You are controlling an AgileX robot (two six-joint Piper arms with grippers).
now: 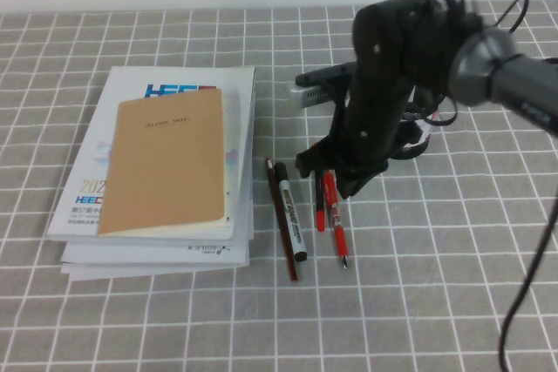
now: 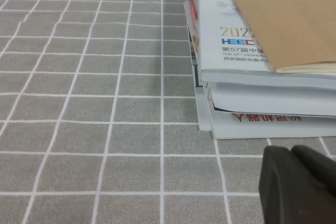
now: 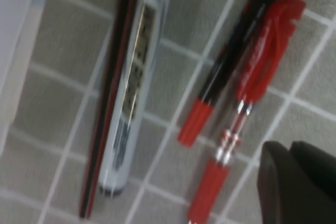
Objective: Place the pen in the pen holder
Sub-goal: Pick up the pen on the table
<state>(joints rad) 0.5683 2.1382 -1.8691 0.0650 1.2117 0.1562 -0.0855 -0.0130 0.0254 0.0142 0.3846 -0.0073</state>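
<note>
While the right arm hung low over the row of pens, the job looked to be at its reaching step: nothing was lifted yet, and the red pen (image 1: 336,219) lay flat on the checked tablecloth (image 1: 436,285), just beside a black marker with a red cap (image 1: 319,206).

Largest on the table was the stack of books (image 1: 161,206) on the robot's left, with a tan notebook (image 1: 170,163) on top. Blue letters reading "HEEC" and the digits "202" showed on the white cover beneath; the notebook's own small title I could not read.

Next came the right gripper (image 1: 336,182), poised directly above the upper ends of the red pen and the capped marker. Its fingers were closed. The left gripper (image 2: 299,184) sat near the table by the book stack, well away, also closed.

Left of the red pen lay a marker with a white label (image 1: 288,211), printing unreadable, touching a thin dark pencil (image 1: 281,219).

A black pen holder was partly hidden behind the right gripper. The next move, I judged, called for pinching only the red pen, not its close neighbour.
</note>
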